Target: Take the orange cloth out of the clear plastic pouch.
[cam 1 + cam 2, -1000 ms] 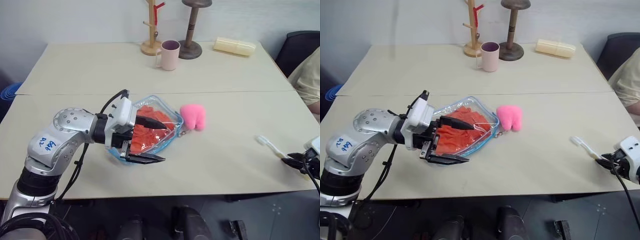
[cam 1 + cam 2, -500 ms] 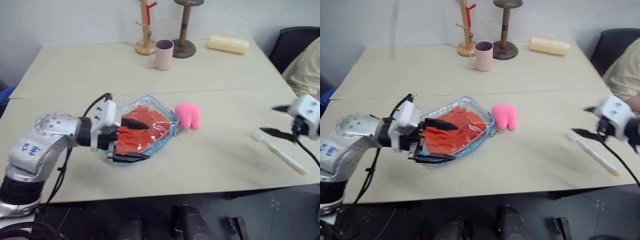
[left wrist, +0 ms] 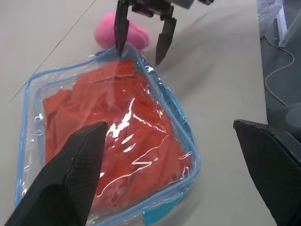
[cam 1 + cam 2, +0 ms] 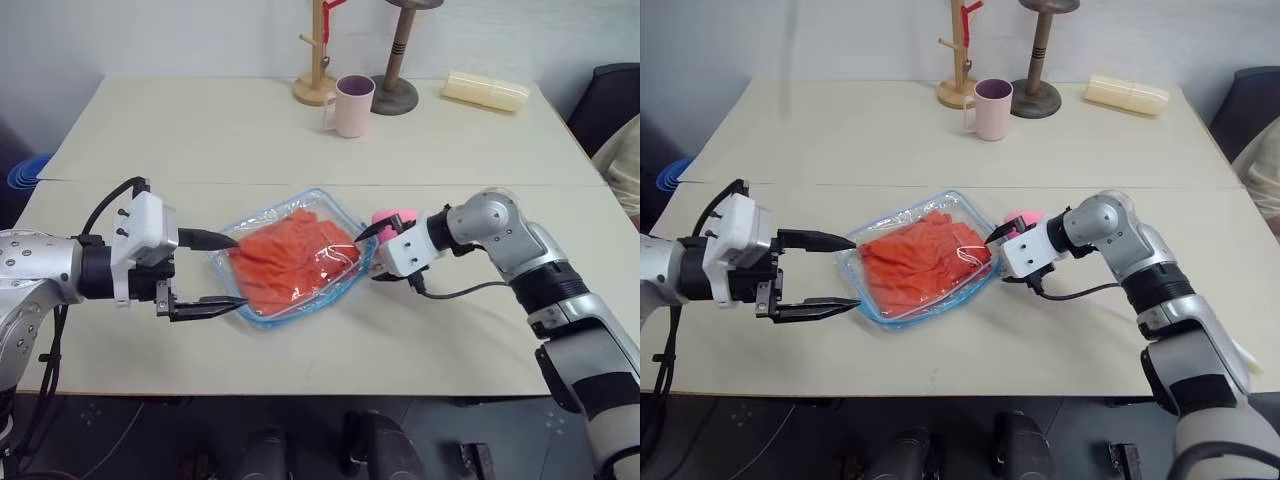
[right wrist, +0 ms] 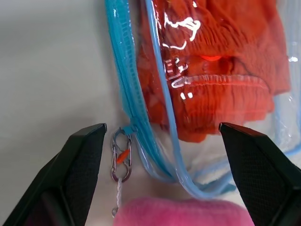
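Orange cloth [image 4: 295, 256] wrinkled and folded inside the clear plastic pouch [image 4: 331, 204], lying flat on the counter [image 4: 200, 130] at the centre of the head frames. Pouch sealed round by light blue trim, cloth still fully within it.

Left claw [image 4: 222, 270] at the left of centre, pointing toward the pouch's left end, jaws spread wide: upper finger just over the pouch's left edge, lower finger low beside its near corner. Nothing held between them.

Right claw [image 4: 997, 253] at the pouch's right end, reaching in from the right side of the frame, jaws also wide and empty. In the right wrist frame, fingers straddling the blue zipper edge, with a small metal clip [image 5: 121, 161] hanging at the zipper's end and touching the trim. Whether the fingertips touch the pouch cannot be told.

Pink plush [image 3: 110, 31] just behind the right claw, right against the pouch's right end.

Toward the top of the head frames, well apart from the pouch: pink mug [image 4: 350, 105], wooden peg stand [image 4: 318, 60] to its left, dark round-based stand [image 4: 397, 60] to its right, pale yellow case [image 4: 485, 92] at the upper right.
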You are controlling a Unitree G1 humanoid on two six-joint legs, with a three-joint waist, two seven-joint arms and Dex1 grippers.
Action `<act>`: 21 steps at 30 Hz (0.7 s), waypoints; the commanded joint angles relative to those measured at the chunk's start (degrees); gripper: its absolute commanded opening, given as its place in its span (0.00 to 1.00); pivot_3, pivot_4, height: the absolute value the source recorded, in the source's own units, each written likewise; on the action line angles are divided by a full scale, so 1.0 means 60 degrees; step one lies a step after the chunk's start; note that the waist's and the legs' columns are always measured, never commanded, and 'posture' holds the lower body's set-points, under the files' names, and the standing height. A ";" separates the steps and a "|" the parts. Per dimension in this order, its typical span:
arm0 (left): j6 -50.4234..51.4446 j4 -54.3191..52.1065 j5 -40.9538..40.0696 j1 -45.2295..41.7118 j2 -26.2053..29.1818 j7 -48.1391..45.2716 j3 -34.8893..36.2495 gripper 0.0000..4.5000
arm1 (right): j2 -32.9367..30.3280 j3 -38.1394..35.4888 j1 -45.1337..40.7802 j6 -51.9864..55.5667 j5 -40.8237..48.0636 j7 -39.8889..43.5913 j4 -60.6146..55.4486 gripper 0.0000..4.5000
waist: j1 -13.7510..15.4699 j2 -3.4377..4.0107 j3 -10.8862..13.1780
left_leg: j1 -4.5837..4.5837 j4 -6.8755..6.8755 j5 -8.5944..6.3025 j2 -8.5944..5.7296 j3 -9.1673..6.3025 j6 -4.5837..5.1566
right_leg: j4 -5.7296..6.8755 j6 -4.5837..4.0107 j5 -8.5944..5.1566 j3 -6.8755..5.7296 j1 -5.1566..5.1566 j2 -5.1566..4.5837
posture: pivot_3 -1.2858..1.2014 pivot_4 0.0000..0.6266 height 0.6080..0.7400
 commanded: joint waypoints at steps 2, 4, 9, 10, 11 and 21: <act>0.0108 -0.0529 -0.0319 -0.0098 -0.0145 0.0433 0.0086 1.00 | 0.0200 -0.0020 -0.0280 -0.0393 0.0246 0.0373 0.0549 0.76 | -0.0102 0.0000 0.0000 | 0.0003 0.0001 0.0000 0.0003 -0.0003 -0.0001 | 0.0004 0.0000 0.0000 -0.0003 0.0005 0.0001 | 0.52 0.24 1.00; 0.0148 -0.0610 -0.0397 -0.0090 -0.0188 0.0552 0.0063 1.00 | 0.0263 -0.0043 -0.0308 -0.0415 0.0277 0.0516 0.0744 0.62 | -0.0120 0.0000 0.0000 | 0.0006 0.0005 0.0001 0.0005 -0.0002 -0.0002 | 0.0007 0.0001 0.0000 -0.0002 0.0007 0.0003 | 0.52 0.24 1.00; 0.0132 -0.0578 -0.0446 -0.0112 -0.0186 0.0614 0.0005 1.00 | 0.0553 -0.0151 -0.0382 -0.0096 0.0413 0.0614 0.1001 0.26 | -0.0206 0.0000 0.0000 | 0.0020 0.0003 0.0006 0.0012 0.0004 -0.0012 | 0.0013 0.0000 0.0000 0.0004 0.0008 0.0010 | 0.52 0.24 1.00; 0.0115 -0.0537 -0.0437 -0.0155 -0.0186 0.0603 -0.0033 1.00 | 0.0602 -0.0148 -0.0414 -0.0086 0.0371 0.0578 0.1074 0.18 | -0.0209 0.0000 0.0000 | 0.0022 0.0003 0.0007 0.0013 0.0004 -0.0014 | 0.0014 0.0000 0.0000 0.0005 0.0008 0.0010 | 0.52 0.24 1.00; 0.0094 -0.0484 -0.0422 -0.0219 -0.0184 0.0586 -0.0080 1.00 | 0.0649 -0.0135 -0.0458 -0.0096 0.0279 0.0489 0.1168 0.10 | -0.0207 0.0000 0.0000 | 0.0023 0.0003 0.0008 0.0012 0.0004 -0.0014 | 0.0014 0.0000 0.0000 0.0006 0.0008 0.0010 | 0.52 0.24 1.00; 0.0002 -0.0237 -0.0368 -0.0643 -0.0277 0.0533 -0.0383 1.00 | 0.0684 -0.0043 -0.0568 -0.0374 -0.0408 -0.0213 0.1527 0.01 | -0.0191 0.0001 0.0000 | 0.0021 0.0003 0.0008 0.0011 0.0004 -0.0015 | 0.0017 0.0000 0.0000 0.0006 0.0008 0.0010 | 0.52 0.24 1.00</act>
